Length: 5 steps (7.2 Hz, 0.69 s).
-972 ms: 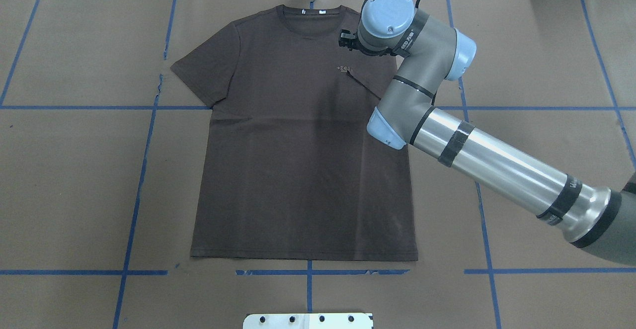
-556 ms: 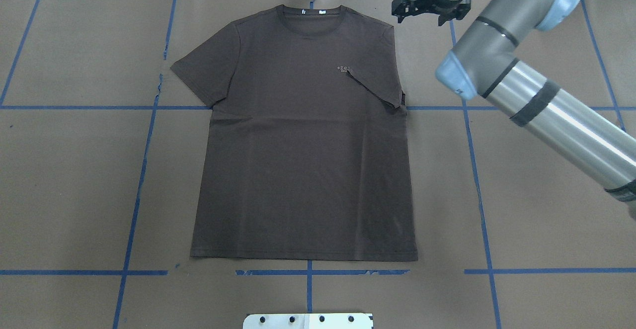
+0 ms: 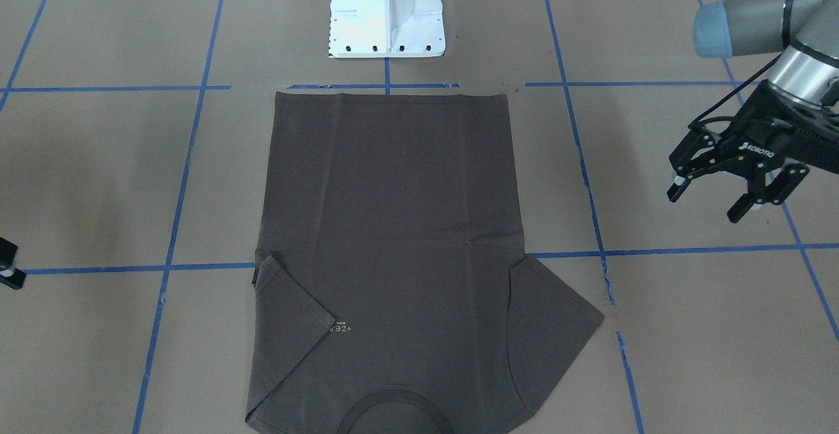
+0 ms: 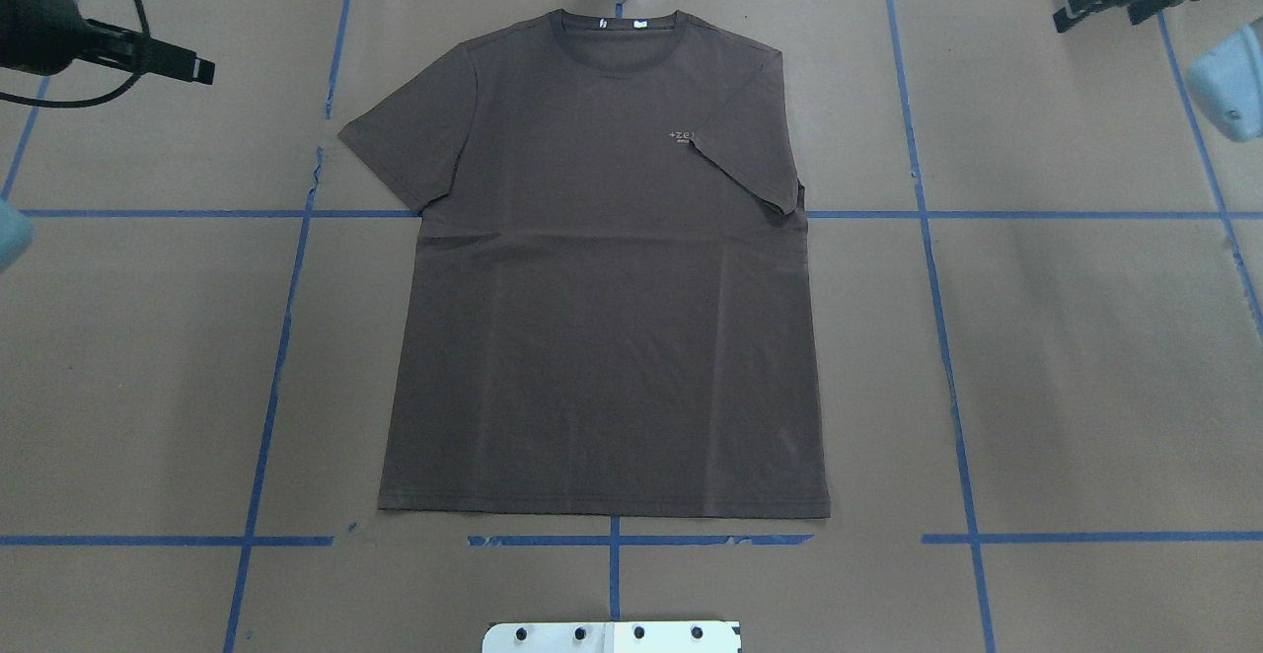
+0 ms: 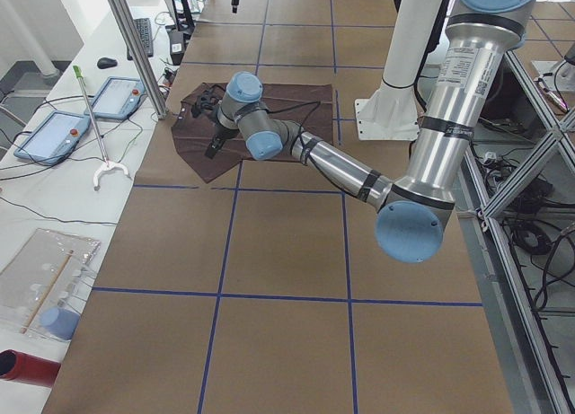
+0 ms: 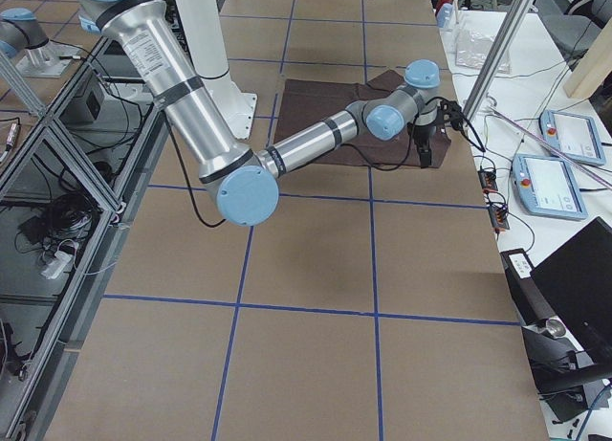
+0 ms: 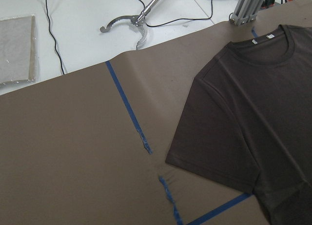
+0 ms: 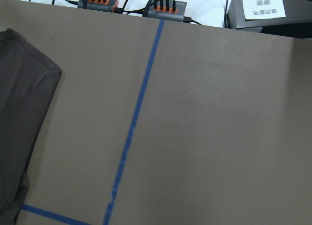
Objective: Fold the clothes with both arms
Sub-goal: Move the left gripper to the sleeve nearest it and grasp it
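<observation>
Front view: T-shirt (image 3: 387,224) lies flat on the worktop (image 3: 98,178), centred so either arm can reach a side; left tool (image 3: 706,203) hangs spread beside it, clear of the cloth, ready to grip. Overhead view: collar points away from the robot; folded sleeve (image 4: 750,140) is tucked over the chest; right tool (image 4: 1100,4) sits at the far corner, seemingly spread, touching nothing. Left wrist view: flat sleeve (image 7: 214,137) lies at the right of the frame, probably the next target.

One dark brown T-shirt (image 4: 602,288), one desk (image 4: 1085,337), two robot arms, left arm (image 5: 341,167) and right arm (image 6: 306,140), two grippers, left gripper (image 3: 706,202) and right gripper (image 4: 1100,12), one white pedestal base (image 3: 387,14), two touch pendants (image 6: 572,135).
</observation>
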Each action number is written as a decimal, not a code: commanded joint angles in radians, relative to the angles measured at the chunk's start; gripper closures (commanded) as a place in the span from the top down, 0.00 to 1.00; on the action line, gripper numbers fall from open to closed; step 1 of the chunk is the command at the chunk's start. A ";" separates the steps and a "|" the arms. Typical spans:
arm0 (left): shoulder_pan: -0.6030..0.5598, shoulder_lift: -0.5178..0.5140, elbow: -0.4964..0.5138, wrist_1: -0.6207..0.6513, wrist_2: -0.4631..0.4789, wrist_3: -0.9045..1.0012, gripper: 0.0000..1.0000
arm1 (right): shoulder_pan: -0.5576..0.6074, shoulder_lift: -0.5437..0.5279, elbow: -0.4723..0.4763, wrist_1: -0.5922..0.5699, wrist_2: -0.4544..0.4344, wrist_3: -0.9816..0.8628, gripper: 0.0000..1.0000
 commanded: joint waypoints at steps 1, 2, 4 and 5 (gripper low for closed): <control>0.114 -0.094 0.158 -0.075 0.131 -0.291 0.63 | 0.102 -0.115 0.021 0.001 0.062 -0.174 1.00; 0.155 -0.132 0.282 -0.178 0.202 -0.356 0.60 | 0.109 -0.131 0.034 0.001 0.062 -0.177 1.00; 0.192 -0.206 0.462 -0.241 0.299 -0.369 0.59 | 0.109 -0.146 0.046 0.002 0.061 -0.177 1.00; 0.214 -0.240 0.521 -0.242 0.353 -0.369 0.59 | 0.109 -0.151 0.049 0.002 0.061 -0.177 1.00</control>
